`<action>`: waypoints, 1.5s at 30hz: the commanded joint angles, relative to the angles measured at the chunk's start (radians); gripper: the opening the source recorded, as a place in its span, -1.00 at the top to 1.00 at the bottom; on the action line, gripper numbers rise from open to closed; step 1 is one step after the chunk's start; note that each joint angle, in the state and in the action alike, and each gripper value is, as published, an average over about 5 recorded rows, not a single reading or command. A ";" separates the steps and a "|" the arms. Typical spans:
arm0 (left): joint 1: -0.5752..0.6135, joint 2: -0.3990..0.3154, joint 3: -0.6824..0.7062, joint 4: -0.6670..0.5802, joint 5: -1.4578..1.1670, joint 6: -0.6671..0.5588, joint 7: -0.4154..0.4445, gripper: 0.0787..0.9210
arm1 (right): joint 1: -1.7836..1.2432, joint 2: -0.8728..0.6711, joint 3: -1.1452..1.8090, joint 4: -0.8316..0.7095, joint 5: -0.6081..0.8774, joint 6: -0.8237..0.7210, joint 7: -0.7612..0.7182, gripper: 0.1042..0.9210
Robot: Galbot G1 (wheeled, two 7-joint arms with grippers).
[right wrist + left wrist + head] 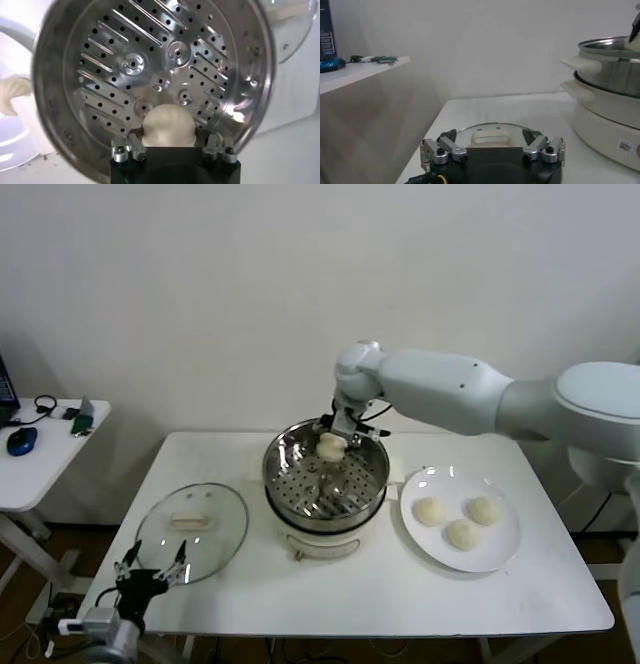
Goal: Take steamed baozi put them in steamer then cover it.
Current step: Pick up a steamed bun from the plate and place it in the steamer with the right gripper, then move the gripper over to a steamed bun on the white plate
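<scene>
The steel steamer (372, 476) stands mid-table on its white base, its perforated floor bare. My right gripper (333, 446) is shut on one baozi (331, 447) and holds it above the far part of the basket; in the right wrist view the bun (168, 126) sits between the fingers over the steamer floor (150, 60). Three baozi (429, 510) (484, 510) (461, 534) lie on the white plate (500, 554) to the right. The glass cover (192, 532) lies flat at the left. My left gripper (150, 572) is open and empty at the table's near left edge, just short of the cover (490, 134).
A white side table (40, 459) with a mouse and small items stands at the far left. The wall runs close behind the table. The steamer's side handles (576, 64) stick out toward the left gripper's side.
</scene>
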 commanded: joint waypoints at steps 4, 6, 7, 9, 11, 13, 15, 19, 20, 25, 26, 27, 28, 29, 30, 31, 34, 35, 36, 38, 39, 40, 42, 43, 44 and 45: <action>-0.001 -0.005 0.003 0.002 0.001 -0.003 -0.002 -0.77 | -0.063 0.054 0.014 -0.114 -0.038 0.027 0.028 -0.46; -0.001 -0.008 0.005 0.000 0.002 -0.002 -0.003 -0.77 | -0.064 0.060 0.015 -0.127 -0.037 0.030 0.034 -0.49; -0.002 -0.010 0.006 -0.001 0.002 -0.002 -0.003 -0.77 | -0.063 0.063 0.016 -0.132 -0.037 0.033 0.037 -0.51; -0.002 -0.012 0.008 -0.002 0.002 -0.002 -0.003 -0.77 | -0.060 0.065 0.017 -0.136 -0.031 0.038 0.039 -0.59; -0.002 -0.013 0.011 -0.001 0.003 -0.003 -0.003 -0.77 | -0.053 0.064 0.014 -0.133 -0.016 0.042 0.040 -0.68; -0.001 -0.013 0.013 0.000 0.003 -0.004 -0.003 -0.77 | -0.042 0.060 0.010 -0.123 0.008 0.044 0.038 -0.74; -0.001 -0.013 0.013 0.000 0.003 -0.005 -0.003 -0.77 | -0.022 0.052 0.007 -0.106 0.033 0.045 0.031 -0.75; -0.001 -0.015 0.014 -0.003 0.004 -0.006 -0.003 -0.77 | 0.062 0.015 -0.024 -0.048 0.125 0.041 -0.008 -0.76; 0.000 -0.015 0.014 -0.005 0.004 -0.005 -0.003 -0.77 | 0.096 0.002 -0.042 -0.030 0.167 0.038 -0.024 -0.76; 0.001 -0.017 0.014 -0.008 0.005 -0.004 -0.004 -0.77 | 0.331 -0.122 -0.216 0.097 0.609 -0.124 -0.176 -0.76; 0.001 -0.017 0.014 -0.007 0.006 -0.004 -0.005 -0.77 | 0.377 -0.156 -0.254 0.125 0.706 -0.179 -0.200 -0.76; 0.000 -0.017 0.016 -0.006 0.006 -0.003 -0.007 -0.77 | 0.415 -0.196 -0.287 0.150 0.788 -0.236 -0.213 -0.76; -0.001 -0.018 0.018 -0.005 0.007 -0.003 -0.009 -0.77 | 0.453 -0.238 -0.319 0.175 0.855 -0.297 -0.219 -0.76; -0.003 -0.018 0.020 -0.004 0.007 -0.003 -0.012 -0.77 | 0.483 -0.273 -0.348 0.196 0.899 -0.350 -0.216 -0.76; -0.004 -0.019 0.022 -0.004 0.008 -0.004 -0.014 -0.77 | 0.507 -0.311 -0.373 0.216 0.929 -0.403 -0.207 -0.76; -0.006 -0.020 0.024 -0.004 0.007 -0.005 -0.015 -0.77 | 0.525 -0.352 -0.400 0.236 0.950 -0.455 -0.197 -0.76; -0.009 -0.018 0.031 -0.007 0.005 -0.008 -0.012 -0.77 | 0.541 -0.456 -0.464 0.296 0.952 -0.564 -0.152 -0.76; -0.010 -0.017 0.032 -0.008 0.005 -0.009 -0.011 -0.77 | 0.535 -0.488 -0.480 0.315 0.946 -0.586 -0.141 -0.76; -0.012 -0.016 0.033 -0.008 0.004 -0.009 -0.010 -0.77 | 0.520 -0.521 -0.492 0.333 0.934 -0.607 -0.130 -0.76; -0.015 -0.014 0.034 -0.008 0.003 -0.008 -0.009 -0.77 | 0.469 -0.587 -0.497 0.364 0.897 -0.646 -0.103 -0.76; -0.017 -0.014 0.034 -0.008 0.003 -0.007 -0.008 -0.77 | 0.435 -0.613 -0.489 0.375 0.880 -0.662 -0.086 -0.76; -0.019 -0.014 0.034 -0.008 0.003 -0.005 -0.007 -0.77 | 0.395 -0.636 -0.474 0.384 0.863 -0.680 -0.067 -0.76; -0.022 -0.015 0.034 -0.009 0.003 -0.001 -0.007 -0.77 | 0.314 -0.665 -0.430 0.391 0.831 -0.712 -0.029 -0.76; -0.024 -0.015 0.034 -0.008 0.004 0.001 -0.006 -0.77 | 0.272 -0.673 -0.406 0.390 0.817 -0.725 -0.014 -0.76; -0.026 -0.015 0.034 -0.008 0.004 0.003 -0.006 -0.77 | 0.235 -0.677 -0.381 0.388 0.803 -0.736 -0.004 -0.76; -0.027 -0.016 0.034 -0.008 0.005 0.004 -0.006 -0.77 | 0.197 -0.678 -0.357 0.382 0.788 -0.744 0.004 -0.76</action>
